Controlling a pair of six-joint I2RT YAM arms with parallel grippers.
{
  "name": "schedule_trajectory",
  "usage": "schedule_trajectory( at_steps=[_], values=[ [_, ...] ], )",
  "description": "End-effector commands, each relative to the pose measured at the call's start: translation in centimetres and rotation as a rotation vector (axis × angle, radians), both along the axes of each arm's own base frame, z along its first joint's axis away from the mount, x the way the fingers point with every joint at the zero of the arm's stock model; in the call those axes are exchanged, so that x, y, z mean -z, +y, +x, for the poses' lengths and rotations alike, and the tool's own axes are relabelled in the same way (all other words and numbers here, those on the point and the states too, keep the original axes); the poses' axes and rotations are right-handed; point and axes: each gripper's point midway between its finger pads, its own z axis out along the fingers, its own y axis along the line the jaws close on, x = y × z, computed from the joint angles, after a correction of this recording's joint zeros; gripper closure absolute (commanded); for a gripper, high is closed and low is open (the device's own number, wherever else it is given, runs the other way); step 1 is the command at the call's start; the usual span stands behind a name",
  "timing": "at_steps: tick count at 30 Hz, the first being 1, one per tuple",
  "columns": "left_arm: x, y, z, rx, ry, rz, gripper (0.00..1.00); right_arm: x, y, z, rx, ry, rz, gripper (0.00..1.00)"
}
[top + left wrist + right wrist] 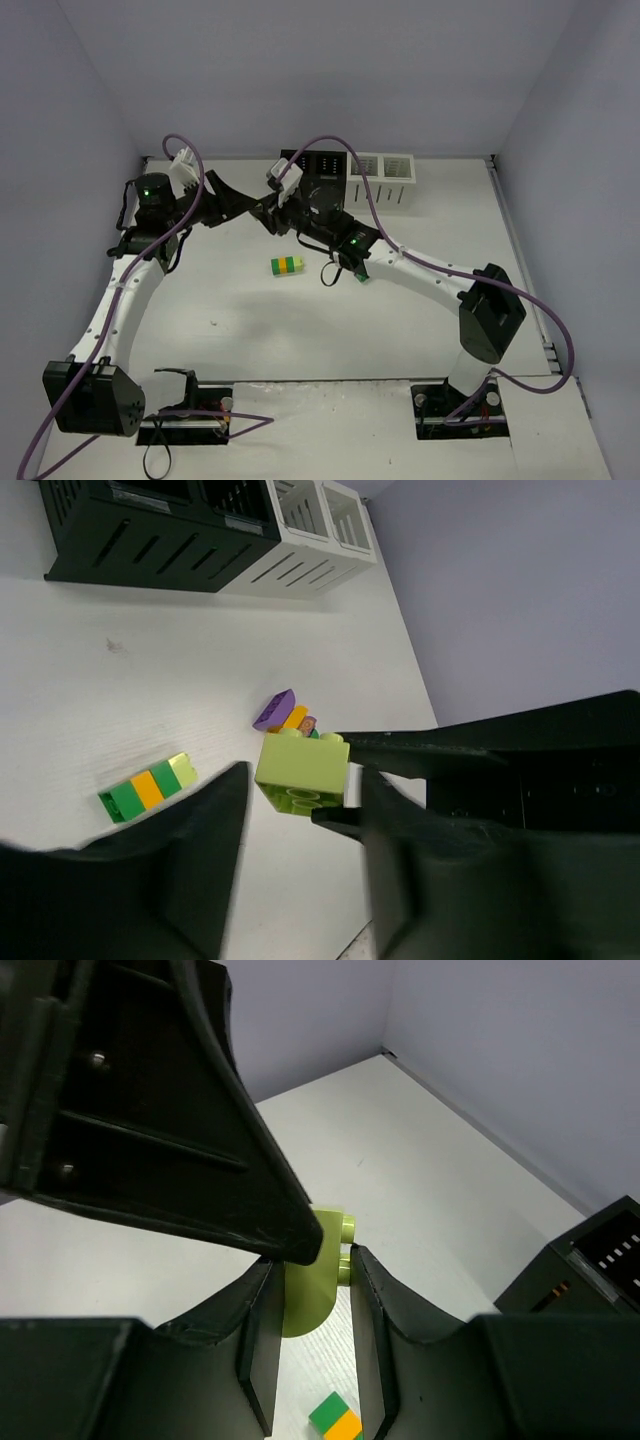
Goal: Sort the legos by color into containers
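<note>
A lime green lego brick (300, 768) hangs above the table where the two arms meet. My right gripper (312, 1295) is shut on it, one pad on its flat face and the other on its studs. My left gripper (303, 792) stands slightly open around the same brick (318, 1282), with a thin gap on each side. In the top view the two grippers, left (256, 205) and right (274, 218), are tip to tip and hide the brick. The containers stand in a row at the back, the black bins (318, 172) left of the white bins (384, 172).
A joined green, orange and lime lego bar (288, 265) lies mid-table below the grippers. A small cluster of purple and orange bricks (284, 712) sits under the right arm. The black bins (150, 530) and white bins (315, 525) are close behind the handover spot.
</note>
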Motion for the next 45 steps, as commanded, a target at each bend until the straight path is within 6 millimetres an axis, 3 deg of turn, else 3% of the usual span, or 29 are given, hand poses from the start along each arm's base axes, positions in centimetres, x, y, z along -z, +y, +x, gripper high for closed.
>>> schedule_trajectory(
  at_steps=[1, 5, 8, 13, 14, 17, 18, 20, 21, 23, 24, 29, 31, 36, 41, 44, 45],
  values=[
    [-3.1, 0.2, -0.2, 0.000, -0.118, 0.003, 0.46, -4.1, -1.7, 0.9, 0.076, -0.079, 0.064, 1.00],
    [-3.1, 0.6, -0.2, -0.027, -0.118, 0.023, 0.33, -2.3, -4.3, 2.6, 0.164, -0.064, -0.002, 1.00],
    [-2.7, 1.6, 0.1, -0.086, -0.110, 0.063, 0.30, -0.9, -6.8, 4.1, 0.261, -0.043, -0.051, 1.00],
    [-2.3, 3.7, 0.4, -0.205, -0.104, 0.152, 0.30, 1.0, -16.4, 10.3, 0.560, 0.000, -0.126, 1.00],
    [-2.1, 3.9, 0.4, -0.212, -0.102, 0.158, 0.30, 1.0, -19.2, 11.9, 0.623, 0.005, -0.132, 1.00],
    [-1.9, 4.2, 0.5, -0.229, -0.096, 0.169, 0.30, 1.1, -23.2, 14.5, 0.717, 0.019, -0.153, 1.00],
    [-1.7, 4.2, 0.6, -0.233, -0.090, 0.172, 0.30, 1.2, -25.6, 16.1, 0.768, 0.034, -0.162, 1.00],
    [-1.6, 4.2, 0.6, -0.232, -0.084, 0.173, 0.30, 1.3, -27.5, 17.5, 0.807, 0.047, -0.161, 1.00],
    [-1.5, 4.2, 0.7, -0.232, -0.079, 0.174, 0.30, 2.2, -29.2, 18.7, 0.841, 0.070, -0.176, 1.00],
    [-1.3, 4.2, 0.8, -0.232, -0.073, 0.176, 0.30, 1.9, -30.3, 20.0, 0.867, 0.078, -0.178, 1.00],
    [-1.2, 4.2, 0.8, -0.232, -0.070, 0.176, 0.30, 3.0, -31.4, 21.0, 0.888, 0.098, -0.193, 1.00],
    [-1.0, 4.4, 0.9, -0.238, -0.063, 0.183, 0.30, 5.1, -33.2, 24.5, 0.900, 0.148, -0.188, 1.00],
    [-1.0, 4.3, 0.9, -0.236, -0.061, 0.183, 0.30, 6.1, -33.9, 25.3, 0.911, 0.173, -0.198, 1.00],
    [-0.9, 4.3, 0.9, -0.233, -0.061, 0.183, 0.30, 8.3, -33.5, 26.4, 0.874, 0.212, -0.200, 0.98],
    [-0.9, 4.2, 0.9, -0.229, -0.059, 0.180, 0.30, 9.1, -33.3, 26.2, 0.858, 0.232, -0.206, 0.87],
    [-0.9, 4.1, 0.9, -0.222, -0.058, 0.177, 0.30, 8.6, -33.1, 25.7, 0.847, 0.230, -0.200, 0.73],
    [-0.8, 4.1, 1.0, -0.220, -0.056, 0.176, 0.30, 8.3, -33.0, 25.6, 0.840, 0.229, -0.196, 0.65]
  ],
)
